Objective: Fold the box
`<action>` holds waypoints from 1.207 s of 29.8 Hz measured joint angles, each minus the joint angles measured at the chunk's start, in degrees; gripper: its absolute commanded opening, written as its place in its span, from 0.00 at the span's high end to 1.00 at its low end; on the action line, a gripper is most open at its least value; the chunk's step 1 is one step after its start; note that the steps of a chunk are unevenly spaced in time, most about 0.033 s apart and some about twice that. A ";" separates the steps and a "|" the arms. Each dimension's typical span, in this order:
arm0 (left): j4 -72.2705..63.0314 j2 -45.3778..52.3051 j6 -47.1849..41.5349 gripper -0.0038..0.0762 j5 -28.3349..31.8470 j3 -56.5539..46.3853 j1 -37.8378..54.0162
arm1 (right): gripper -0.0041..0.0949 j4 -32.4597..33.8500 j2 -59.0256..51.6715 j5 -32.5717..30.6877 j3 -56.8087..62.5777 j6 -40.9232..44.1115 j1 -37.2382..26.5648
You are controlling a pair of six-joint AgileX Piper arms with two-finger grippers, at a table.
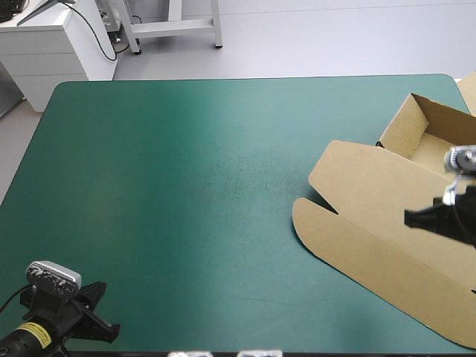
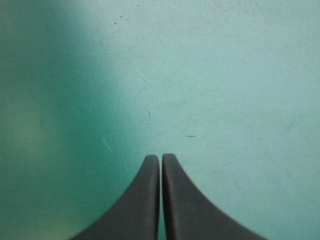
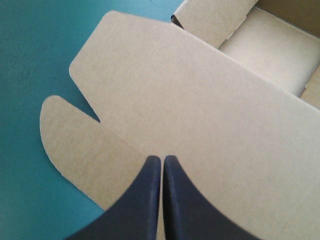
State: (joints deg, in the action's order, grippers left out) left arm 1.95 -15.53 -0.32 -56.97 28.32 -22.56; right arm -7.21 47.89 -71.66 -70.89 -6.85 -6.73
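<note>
Box (image 1: pixel 416 134) sits as open tray, lid (image 1: pixel 372 208) flat; right gripper (image 3: pixel 162 160), clenched empty, hovers over it, perhaps to press; left gripper (image 2: pixel 160 158), clenched, waits clear.

From my station, the left tool (image 2: pixel 161 158) has its two black fingers (image 2: pixel 142 205) pressed together in one pointed arch, with only a hairline slit between them. Ahead of the tips lies the bench's teal-green cover (image 2: pixel 230 70). A fine scratch (image 2: pixel 148 114) sits near twelve o'clock from the tips, a pale scuff (image 2: pixel 106 144) near ten, and a short dark fleck (image 2: pixel 191 136) near two. The cover is darker toward nine o'clock.
</note>
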 measured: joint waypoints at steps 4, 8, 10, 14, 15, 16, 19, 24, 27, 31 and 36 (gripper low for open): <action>0.00 0.00 0.00 0.96 0.00 0.00 0.00 | 0.96 0.62 -10.60 0.00 9.85 0.31 0.07; 0.00 0.00 0.00 0.96 0.00 0.00 0.00 | 0.96 0.62 -19.63 0.00 18.92 0.45 0.07; 0.00 0.00 0.00 0.96 0.00 0.00 0.00 | 0.96 0.22 -23.53 0.00 22.97 0.49 0.07; 0.00 0.00 0.00 0.96 0.00 0.00 0.00 | 0.96 -0.83 -30.84 0.00 29.04 0.03 0.07; 0.00 0.00 0.00 0.96 0.00 0.00 0.00 | 0.96 -0.83 -32.49 0.00 30.39 0.03 0.07; 0.00 0.00 0.00 0.96 0.00 0.00 0.00 | 0.96 -0.83 -33.99 0.00 31.71 0.03 0.07; 0.00 0.00 0.00 0.96 0.00 0.00 0.00 | 0.96 -0.83 -37.45 0.00 35.32 0.03 0.07; -0.04 0.00 0.32 0.96 0.00 0.00 0.00 | 0.96 -0.83 -38.94 0.00 40.01 0.01 0.07; -0.04 0.00 0.00 0.96 0.00 0.00 0.00 | 0.96 -0.77 -38.99 0.00 40.30 -0.11 0.07; -0.04 0.00 0.00 0.96 0.00 0.00 0.00 | 0.96 -0.77 -38.99 0.00 40.30 -0.11 0.07; -0.04 0.00 0.00 0.96 -0.13 0.00 0.00 | 0.96 -0.77 -38.99 0.00 40.30 -0.11 0.07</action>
State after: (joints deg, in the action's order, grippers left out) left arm 1.91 -15.53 -0.32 -57.09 28.32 -22.56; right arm -7.98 8.91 -71.66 -30.59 -6.96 -6.66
